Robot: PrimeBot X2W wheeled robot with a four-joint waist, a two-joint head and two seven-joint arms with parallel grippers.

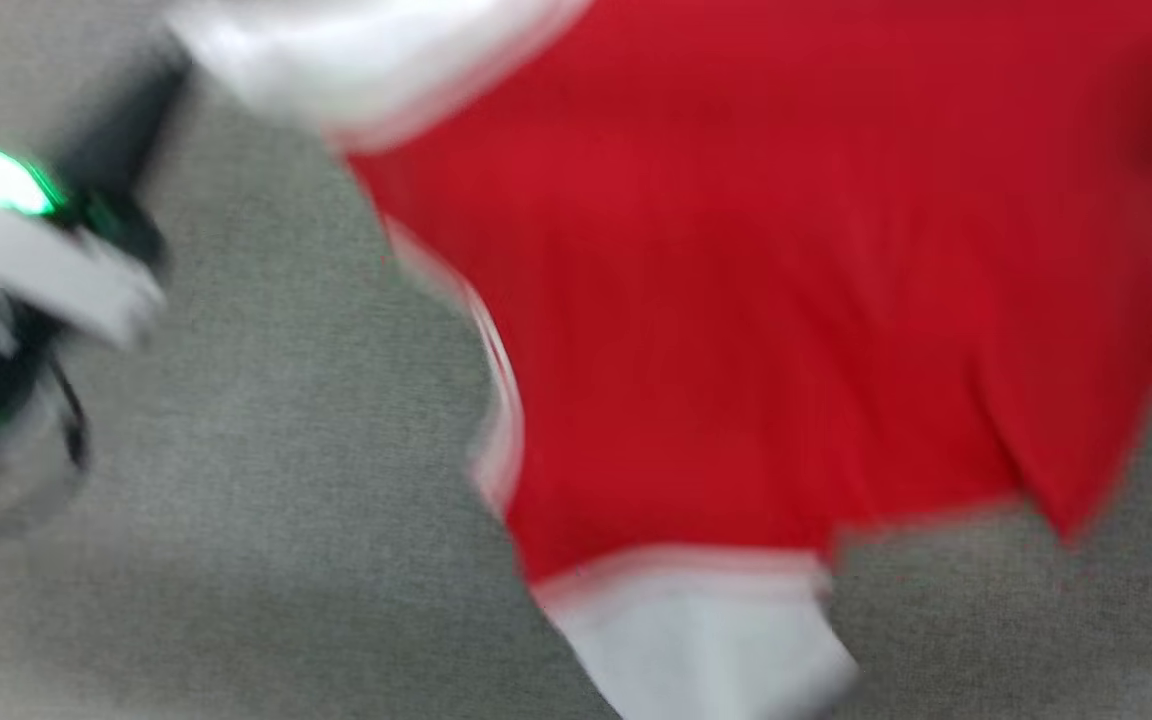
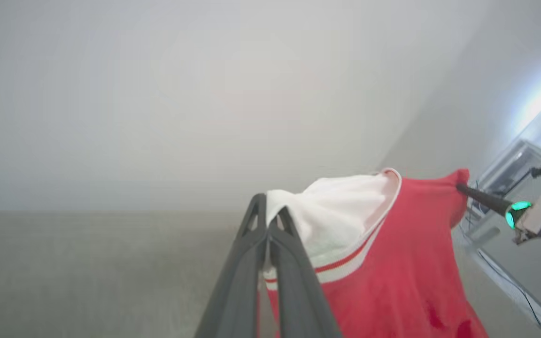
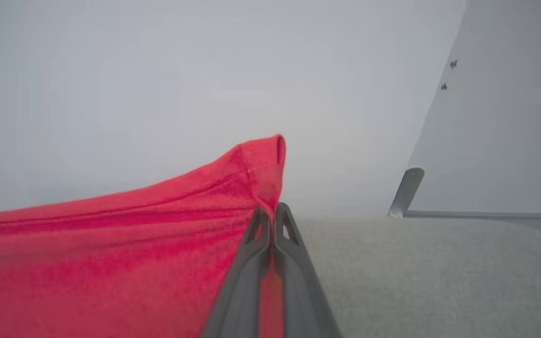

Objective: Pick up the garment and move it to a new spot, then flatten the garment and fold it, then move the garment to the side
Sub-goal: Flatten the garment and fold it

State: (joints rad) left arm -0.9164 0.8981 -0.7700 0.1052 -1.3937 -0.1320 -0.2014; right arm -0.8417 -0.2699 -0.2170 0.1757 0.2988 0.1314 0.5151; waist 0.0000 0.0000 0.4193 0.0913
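Grey surface (image 1: 236, 520) beneath lifted red, white-sleeved garment (image 1: 786, 300).

Grey textured surface (image 1: 266, 500) below, plain pale wall (image 3: 158, 70) behind, bright glare (image 2: 540, 96) at one side.

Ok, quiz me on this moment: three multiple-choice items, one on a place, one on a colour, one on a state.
1. Where does the left gripper pinch the garment?
A. a white sleeve
B. the chest lettering
C. a pocket

2. What colour is the surface under it?
A. blue
B. brown
C. grey

3. How is the right gripper?
A. wide open
B. shut on red cloth
C. shut on nothing

Answers: 1 A, white cloth sits at its closed fingertips; 2 C, grey weave shows beneath the garment; 3 B, red cloth runs between its closed fingers.
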